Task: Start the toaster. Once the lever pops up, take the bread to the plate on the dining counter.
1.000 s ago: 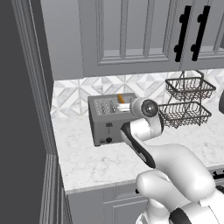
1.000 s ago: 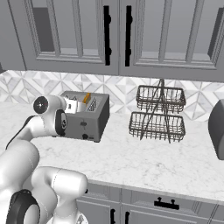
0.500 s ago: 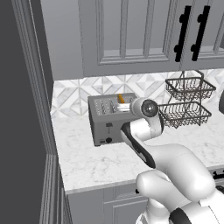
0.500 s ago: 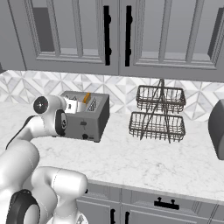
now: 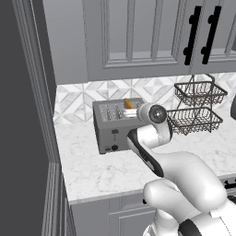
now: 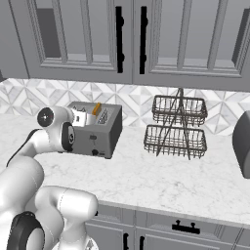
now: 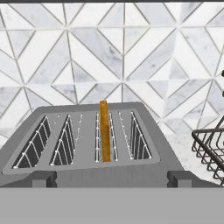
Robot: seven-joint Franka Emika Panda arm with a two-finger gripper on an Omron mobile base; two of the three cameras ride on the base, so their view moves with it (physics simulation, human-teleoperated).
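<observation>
The grey four-slot toaster (image 5: 113, 126) (image 6: 100, 134) (image 7: 175, 153) stands on the kitchen counter against the tiled wall. The bread (image 5: 127, 102) (image 6: 96, 108) (image 7: 104, 131) stands on edge in an inner slot, its orange crust poking up above the top. A small black lever (image 5: 115, 132) and a knob (image 5: 114, 147) show on the front face. My gripper (image 7: 112, 179) hovers level with the toaster's top at its front edge, open, its fingertips (image 7: 43, 178) wide apart with nothing between them. The plate and the dining counter are out of view.
A two-tier wire basket rack (image 5: 198, 108) (image 6: 177, 127) (image 7: 210, 148) stands just right of the toaster. A dark appliance (image 6: 242, 144) sits at the far right. Upper cabinets hang overhead, and a tall dark panel (image 5: 27, 115) bounds the counter (image 5: 101, 170) on the left.
</observation>
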